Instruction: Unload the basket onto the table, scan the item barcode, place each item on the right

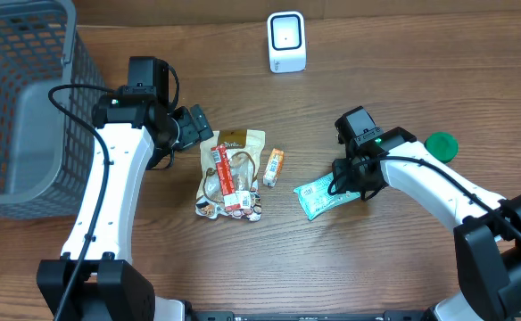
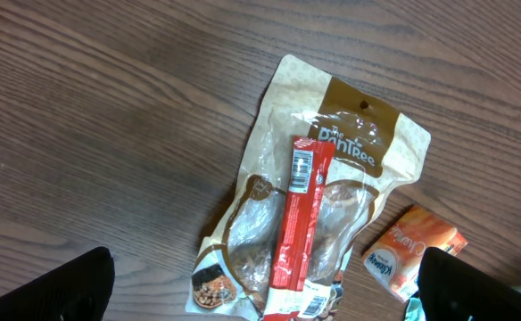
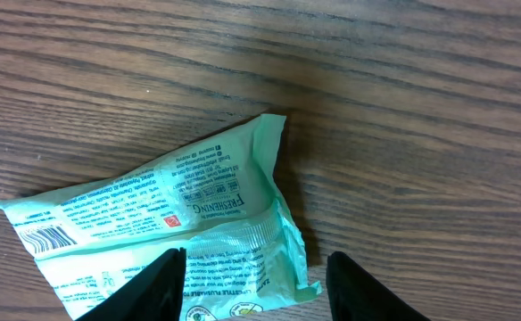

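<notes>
Wood-grain brown table (image 1: pixel 421 62) carries the whole scene, with a small white box-shaped scanner (image 1: pixel 286 42) standing near its far edge. The mint-green plastic packet (image 1: pixel 327 195) lies flat right of centre, well apart from the scanner, printed side up, its striped barcode (image 3: pixel 46 238) near one end. The right gripper (image 1: pixel 350 178) is low over it with its jaws about half open. One black finger (image 3: pixel 167 285) overlaps the packet and the other sits just beside the crumpled corner, and I cannot tell whether either one presses on the plastic.

The left gripper (image 1: pixel 194 127) hangs spread as wide as it goes and holds nothing. Below it lies a tan and brown foil pouch (image 2: pixel 332 178) with a long red stick pack (image 2: pixel 298 232) resting lengthwise on top, its own barcode (image 2: pixel 303 169) facing up. A small orange sachet (image 1: pixel 274 167) sits just beside the pouch, between it and the green packet.

Off to the sides are a grey mesh basket (image 1: pixel 20 98) at the left edge and a round green lid (image 1: pixel 441 144) near the right arm.
</notes>
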{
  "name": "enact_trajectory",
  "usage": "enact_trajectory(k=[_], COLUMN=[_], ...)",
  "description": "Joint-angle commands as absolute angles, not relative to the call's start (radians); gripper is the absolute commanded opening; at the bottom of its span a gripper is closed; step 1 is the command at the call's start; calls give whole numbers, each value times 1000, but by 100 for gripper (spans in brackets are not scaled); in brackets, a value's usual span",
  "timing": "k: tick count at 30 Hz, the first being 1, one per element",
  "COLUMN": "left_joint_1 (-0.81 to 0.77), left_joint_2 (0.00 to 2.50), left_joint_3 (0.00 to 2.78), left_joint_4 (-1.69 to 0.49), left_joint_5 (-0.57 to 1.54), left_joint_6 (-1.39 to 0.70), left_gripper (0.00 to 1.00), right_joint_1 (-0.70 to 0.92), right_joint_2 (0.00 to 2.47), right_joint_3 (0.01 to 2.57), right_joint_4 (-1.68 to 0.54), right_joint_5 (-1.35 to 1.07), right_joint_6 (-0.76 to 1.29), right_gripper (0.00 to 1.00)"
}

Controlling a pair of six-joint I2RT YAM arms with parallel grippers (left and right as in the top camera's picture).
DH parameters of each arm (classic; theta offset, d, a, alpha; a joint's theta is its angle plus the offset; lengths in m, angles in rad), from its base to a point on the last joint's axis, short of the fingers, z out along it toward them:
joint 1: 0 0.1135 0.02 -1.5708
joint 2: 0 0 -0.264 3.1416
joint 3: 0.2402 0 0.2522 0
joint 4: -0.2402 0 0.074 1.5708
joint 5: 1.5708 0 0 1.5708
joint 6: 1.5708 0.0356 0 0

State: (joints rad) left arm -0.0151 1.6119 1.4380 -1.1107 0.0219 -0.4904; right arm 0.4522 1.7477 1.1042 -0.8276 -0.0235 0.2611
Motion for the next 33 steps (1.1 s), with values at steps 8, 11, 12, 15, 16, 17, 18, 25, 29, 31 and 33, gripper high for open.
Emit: enact_trajectory(k=[8, 11, 12, 15, 16, 17, 18, 25, 29, 31, 33], left_joint_1=[-14, -14, -14, -13, -14, -14, -14, -14, -13, -13, -14], left_joint_2=[1595, 1595, 1595, 1595, 1595, 1595, 1595, 1595, 1595, 1595, 1595], left_joint_3=[1444, 1444, 1444, 1444, 1444, 1444, 1444, 1444, 1444, 1444, 1444], left_joint_4=[-1111, -1111, -1111, -1111, -1111, -1111, -1111, -1111, -1111, -1111, -1111], left_joint_5=[19, 19, 19, 19, 19, 19, 19, 19, 19, 19, 19], left_joint_6=[-468, -468, -468, -468, -468, -468, -468, -468, -468, -468, -468], left_gripper=[100, 100, 100, 100, 100, 100, 100, 100, 100, 100, 100], right_joint_1=[452, 452, 452, 452, 452, 452, 452, 452, 452, 452, 452], right_joint_2=[1729, 1729, 1729, 1729, 1729, 1729, 1729, 1729, 1729, 1729, 1729], right_joint_3=[1098, 1098, 1098, 1098, 1098, 1098, 1098, 1098, 1098, 1098, 1098], right_joint_4=[-822, -822, -822, -822, -822, -822, -823, -824, -825, -828, -832], right_joint_5=[-32, -32, -32, -32, -32, -31, -31, -31, -31, -31, -31], right_joint_6=[253, 253, 253, 253, 253, 253, 253, 253, 253, 253, 253], right_gripper=[50, 50, 50, 50, 50, 50, 50, 51, 51, 51, 51])
